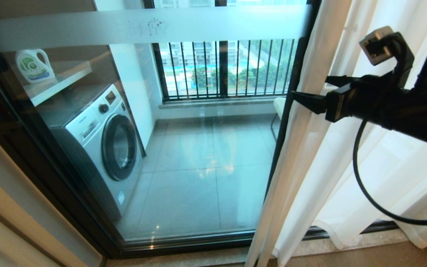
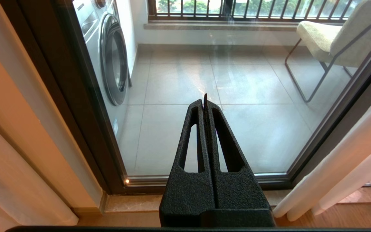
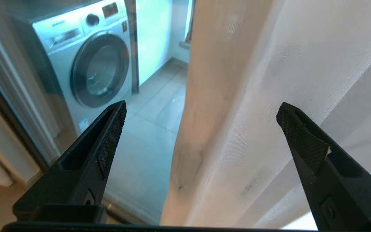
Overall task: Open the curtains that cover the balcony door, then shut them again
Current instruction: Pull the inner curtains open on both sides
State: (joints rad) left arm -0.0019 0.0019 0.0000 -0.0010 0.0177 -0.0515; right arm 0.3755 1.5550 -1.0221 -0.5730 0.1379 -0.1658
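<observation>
Curtains [image 1: 311, 155]: sheer white cloth in soft vertical folds, bunched at the right side of the balcony door [image 1: 198, 178], leaving most of the glass bare, hem down near the sill. Looks like the open half of the job, with the drawing-across not yet done.

Right gripper [image 1: 310, 87]: raised level at the leading edge of the cloth, spread wide, nothing clamped. In its wrist view, front fold framed in the gap, no contact visible with either of the fingers [image 3: 111, 138]. Left gripper [image 2: 204, 100]: pressed together, empty, parked low and facing the glass.

Handling, as a judgement: very light and limp, no stiffness at all; likely to fold, billow and slide rather than move when pushed. Probably a slick weave, prone to slipping out of a thin pinch. Better to gather the thick leading fold, several layers at once, at about the gripper's present height, and clamp firmly. Presumably hung from a rail above, out of view, so best pulled sideways along the door, steadily, never downward. Not harmed by squeezing, but liable to snag on the ribbed pads or tear if jerked. Worth watching the trailing cable [image 1: 361, 185] beside the loose folds.
</observation>
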